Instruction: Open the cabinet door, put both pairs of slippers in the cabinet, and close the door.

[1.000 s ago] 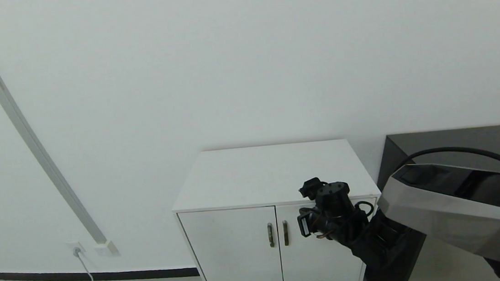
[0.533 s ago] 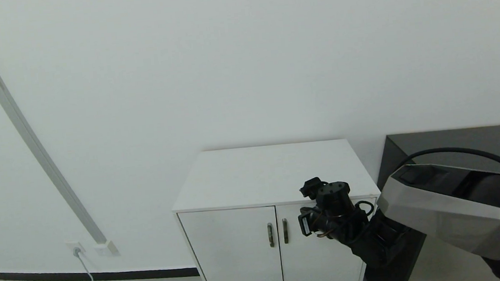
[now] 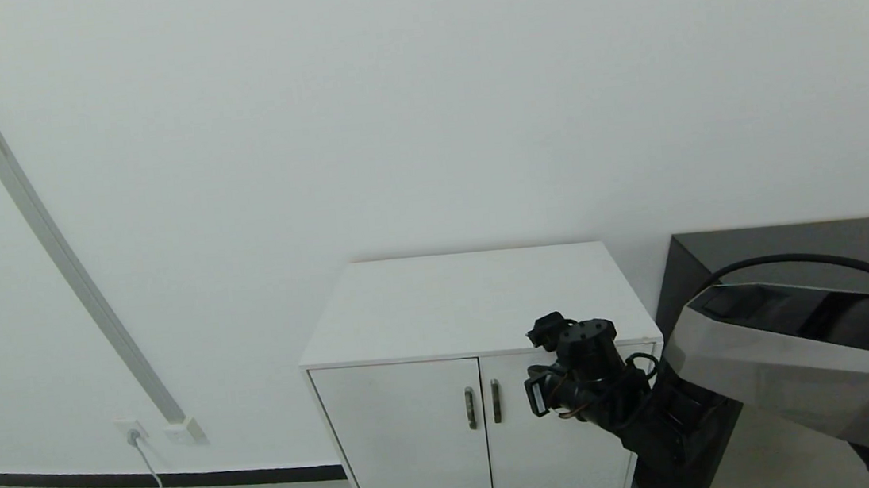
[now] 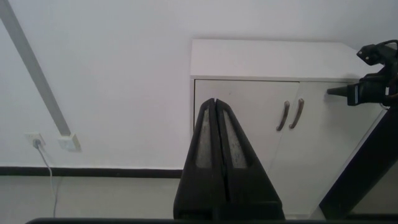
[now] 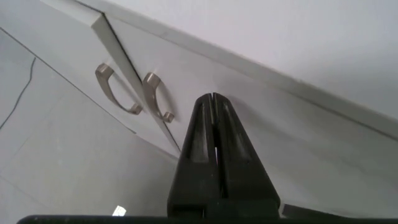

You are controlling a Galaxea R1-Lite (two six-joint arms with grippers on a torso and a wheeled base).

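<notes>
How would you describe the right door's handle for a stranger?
Find the white cabinet against the wall, doors closed. At its centre seam stand two short vertical metal bars. The right handle is on the right door; the left handle is its twin.

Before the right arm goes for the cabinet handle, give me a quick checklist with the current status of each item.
1. Doors: both cabinet doors are shut, ok.
2. Approach: right hand is near the right door's handle, apart from it, ok.
3. Grip: right hand open for the handle, not ok, it is shut.
4. Other arm: left hand is back from the doors, shut, ok.
5. Swing room in front of the doors: cannot tell.
</notes>
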